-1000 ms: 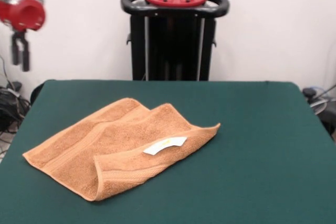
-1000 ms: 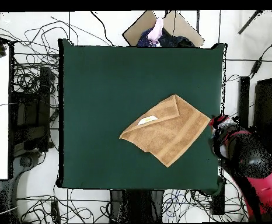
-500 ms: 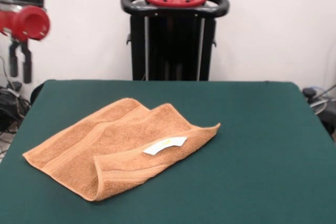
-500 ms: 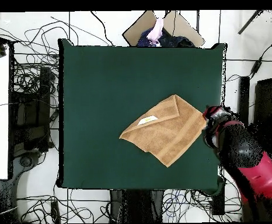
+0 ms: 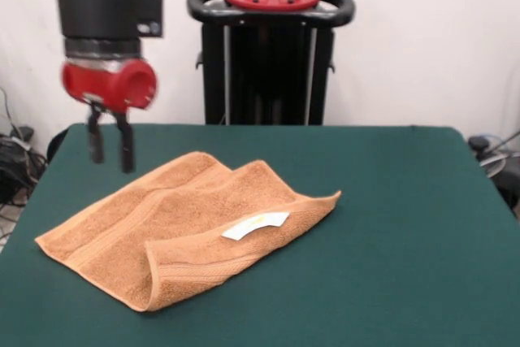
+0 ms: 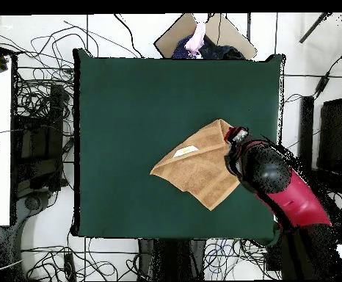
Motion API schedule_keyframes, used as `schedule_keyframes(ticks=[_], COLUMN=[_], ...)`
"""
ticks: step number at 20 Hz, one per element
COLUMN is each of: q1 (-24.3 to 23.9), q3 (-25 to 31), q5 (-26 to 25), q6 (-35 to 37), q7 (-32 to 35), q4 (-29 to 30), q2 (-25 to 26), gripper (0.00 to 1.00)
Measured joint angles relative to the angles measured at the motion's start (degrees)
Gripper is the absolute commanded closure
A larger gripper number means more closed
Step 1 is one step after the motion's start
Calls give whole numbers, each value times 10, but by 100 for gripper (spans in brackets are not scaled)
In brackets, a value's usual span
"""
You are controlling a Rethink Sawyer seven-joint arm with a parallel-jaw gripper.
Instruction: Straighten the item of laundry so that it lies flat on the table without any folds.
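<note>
On the table (image 5: pixel 406 217), left of centre in the front view, lies the towel (image 5: pixel 171 225), one corner folded over (white label (image 5: pixel 256 226) showing). Above its far edge hangs the gripper (image 5: pixel 110 152), fingers parted and empty.

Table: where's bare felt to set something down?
Bare: the table from the towel to the front view's right edge, and the strip along the far edge. Crowded: the left side, where the open gripper hangs over the towel's corner.
</note>
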Motion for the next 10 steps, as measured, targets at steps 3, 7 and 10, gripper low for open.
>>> schedule_keyframes(ticks=[3,7,10], q1=[13,14,14], q3=[1,2,2], q5=[0,0,0], q6=[0,0,-4], q7=[0,0,0], q4=[-4,-11,-15], q2=[18,42,57], gripper=[0,0,0])
